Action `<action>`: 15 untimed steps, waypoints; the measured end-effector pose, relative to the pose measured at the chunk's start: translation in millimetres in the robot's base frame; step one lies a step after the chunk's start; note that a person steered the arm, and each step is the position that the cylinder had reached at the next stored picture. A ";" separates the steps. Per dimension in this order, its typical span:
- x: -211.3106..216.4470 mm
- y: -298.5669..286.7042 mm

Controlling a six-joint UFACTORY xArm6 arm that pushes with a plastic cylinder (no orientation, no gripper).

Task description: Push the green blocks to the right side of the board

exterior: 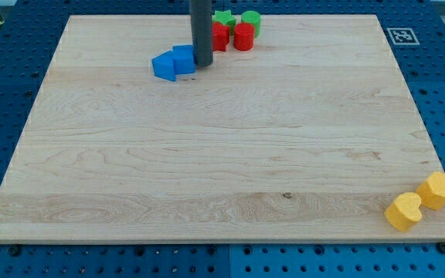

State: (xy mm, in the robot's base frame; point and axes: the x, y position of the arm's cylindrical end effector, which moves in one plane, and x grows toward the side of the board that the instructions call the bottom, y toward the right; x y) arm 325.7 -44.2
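Two green blocks sit at the view's top middle: a green star-like block [224, 18] and a green cylinder [251, 19]. Just below them stand two red blocks, one [219, 35] partly hidden by the rod and a red cylinder [243, 36]. My tip [202, 62] rests on the board just below and left of the red blocks, touching or nearly touching the right side of a blue cube [183, 59]. The tip is apart from the green blocks, which lie up and to its right.
A second blue block [163, 66] lies against the blue cube's left. Two yellow blocks, a heart-like one [403, 211] and a hexagonal one [438, 190], sit at the bottom right corner. A marker tag [398, 35] is at the top right of the wooden board [222, 154].
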 end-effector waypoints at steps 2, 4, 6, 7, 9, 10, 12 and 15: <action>3.0 -29.2; -43.6 -24.0; -71.3 -28.2; -88.7 -27.1; -92.0 11.8; -92.9 16.1; -98.4 -6.7; -113.4 14.4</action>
State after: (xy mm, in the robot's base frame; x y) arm 212.3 -29.8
